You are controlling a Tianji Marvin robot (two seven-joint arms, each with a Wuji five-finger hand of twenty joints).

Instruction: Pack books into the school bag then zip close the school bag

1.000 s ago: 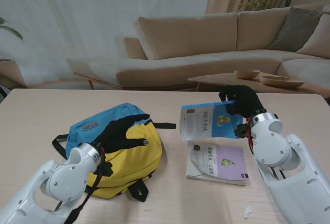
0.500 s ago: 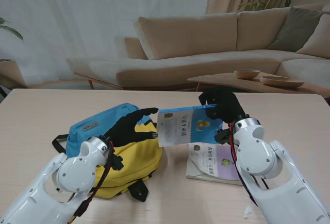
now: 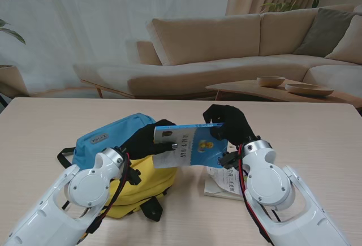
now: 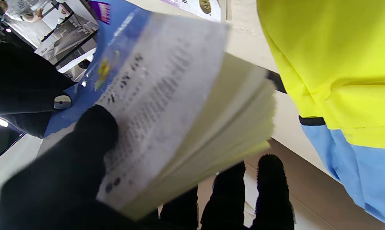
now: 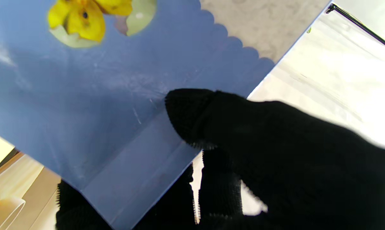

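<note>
Blue book (image 3: 189,144): thin paperback, blue-and-white cover with a yellow duckling picture, held tilted in the air over the school bag's right edge.
Right hand (image 3: 226,124): thumb and fingers pinching the book's blue end.
Left hand (image 3: 148,139): thumb on the white cover, fingers (image 4: 270,179) under the pages, closing around that end.
School bag (image 3: 121,161): yellow and blue, flat on the tabletop (image 3: 39,127).
Second book (image 3: 226,185): purple-white cover, flat beside the bag.
</note>
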